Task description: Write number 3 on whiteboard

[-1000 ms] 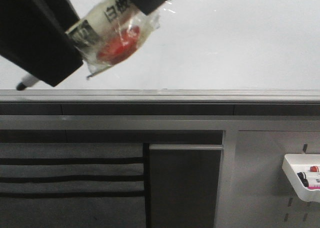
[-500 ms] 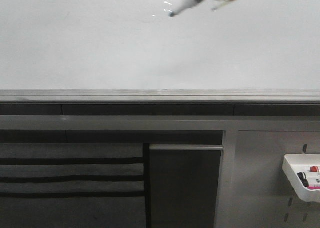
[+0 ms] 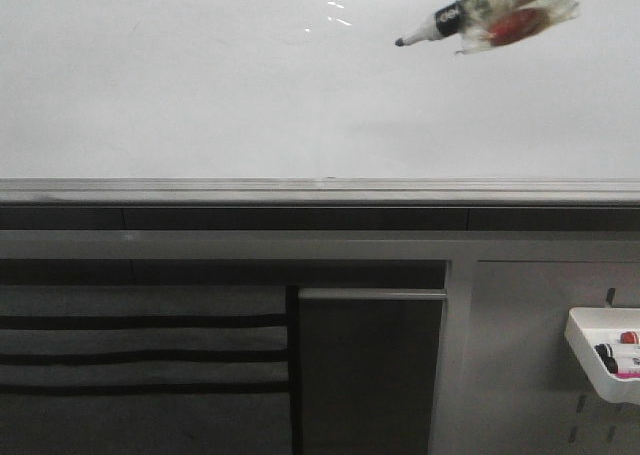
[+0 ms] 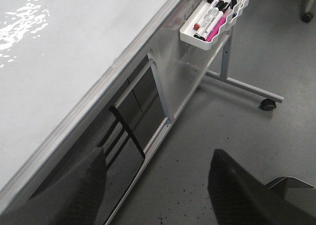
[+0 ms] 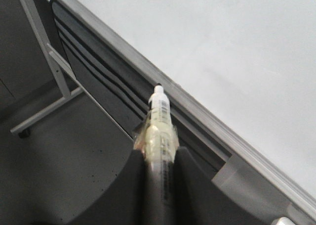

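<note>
R gripper [image 5: 159, 160] pinching marker [image 3: 470, 17] tight, tip aimed at whiteboard [image 3: 200, 95], top right, ready to draw; touching or not, can't tell. No number 3 on board yet. L gripper [image 4: 158, 185] spread, empty, kept low out of way

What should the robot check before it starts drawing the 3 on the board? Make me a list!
1. Marker held in the right pincer: ok, clamped between both fingers.
2. Cap off, tip bare: ok, dark tip shows.
3. Whiteboard free of ink where the 3 goes: ok, no marks seen, only glare.
4. Tip touching the board: cannot tell from these views.
5. Left pincer out of the way: ok, open and holding nothing, low beside the board's lower edge.
6. Spare markers in the white tray: ok, several there.
</note>
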Tool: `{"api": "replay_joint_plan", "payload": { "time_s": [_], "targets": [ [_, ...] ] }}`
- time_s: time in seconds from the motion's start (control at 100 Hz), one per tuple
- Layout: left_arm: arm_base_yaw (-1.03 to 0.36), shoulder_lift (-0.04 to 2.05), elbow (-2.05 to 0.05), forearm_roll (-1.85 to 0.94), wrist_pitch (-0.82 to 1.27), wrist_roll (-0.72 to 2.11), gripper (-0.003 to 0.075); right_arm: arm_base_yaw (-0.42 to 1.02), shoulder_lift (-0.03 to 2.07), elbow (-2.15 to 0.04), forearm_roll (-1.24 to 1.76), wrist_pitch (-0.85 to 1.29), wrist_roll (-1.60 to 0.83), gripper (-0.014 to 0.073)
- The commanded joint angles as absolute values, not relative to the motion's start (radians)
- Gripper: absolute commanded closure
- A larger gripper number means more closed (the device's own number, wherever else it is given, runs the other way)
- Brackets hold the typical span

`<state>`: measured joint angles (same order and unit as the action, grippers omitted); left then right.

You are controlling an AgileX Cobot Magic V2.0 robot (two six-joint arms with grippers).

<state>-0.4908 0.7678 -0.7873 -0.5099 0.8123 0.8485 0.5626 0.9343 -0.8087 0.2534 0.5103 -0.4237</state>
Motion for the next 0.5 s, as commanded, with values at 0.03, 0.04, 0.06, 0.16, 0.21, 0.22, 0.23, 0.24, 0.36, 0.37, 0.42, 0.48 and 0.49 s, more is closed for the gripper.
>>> {"api": "replay_joint_plan", "payload": {
  "time_s": [0.03, 0.04, 0.06, 0.16, 0.21, 0.22, 0.23, 0.24, 0.36, 0.37, 0.42, 0.48, 0.49],
  "targets": [
    [-0.489, 0.766, -0.813, -0.543, 0.751, 0.835, 0.0301, 0.509, 1.004, -0.918, 0.277, 0.432, -0.396, 0.0599],
    [-0.489, 0.766, -0.813, -0.543, 0.751, 0.835, 0.0301, 0.501, 1.016, -0.926, 0.277, 0.438, -0.394, 0.0599],
    [-0.489, 0.766, -0.813, -0.543, 0.751, 0.835, 0.0301, 0.488, 1.035, -0.951, 0.277, 0.456, -0.392, 0.0599],
    [-0.489, 0.766, -0.813, -0.543, 0.751, 0.835, 0.0301, 0.445, 1.134, -1.089, 0.277, 0.579, -0.392, 0.0599],
    [-0.489, 0.766, -0.813, -0.543, 0.751, 0.835, 0.0301, 0.435, 1.186, -1.179, 0.277, 0.664, -0.392, 0.0599],
    [-0.489, 0.766, -0.813, -0.543, 0.751, 0.835, 0.0301, 0.435, 1.2, -1.19, 0.277, 0.674, -0.392, 0.0599],
    [-0.489, 0.766, -0.813, -0.543, 0.751, 0.835, 0.0301, 0.435, 1.208, -1.201, 0.28, 0.684, -0.392, 0.0599],
    [-0.489, 0.766, -0.813, -0.543, 0.751, 0.835, 0.0301, 0.435, 1.215, -1.223, 0.279, 0.704, -0.392, 0.0599],
    [-0.489, 0.766, -0.813, -0.543, 0.749, 0.835, 0.0301, 0.435, 1.345, -1.378, 0.285, 0.797, -0.392, 0.0599],
    [-0.489, 0.766, -0.813, -0.543, 0.749, 0.835, 0.0301, 0.435, 1.352, -1.386, 0.285, 0.797, -0.392, 0.0599],
    [-0.489, 0.766, -0.813, -0.543, 0.749, 0.835, 0.0301, 0.435, 1.395, -1.437, 0.285, 0.804, -0.394, 0.0599],
    [-0.489, 0.766, -0.813, -0.543, 0.749, 0.835, 0.0301, 0.435, 1.443, -1.475, 0.286, 0.8, -0.394, 0.0599],
    [-0.489, 0.766, -0.813, -0.543, 0.749, 0.835, 0.0301, 0.435, 1.448, -1.483, 0.286, 0.8, -0.394, 0.0599]
  ]
}}
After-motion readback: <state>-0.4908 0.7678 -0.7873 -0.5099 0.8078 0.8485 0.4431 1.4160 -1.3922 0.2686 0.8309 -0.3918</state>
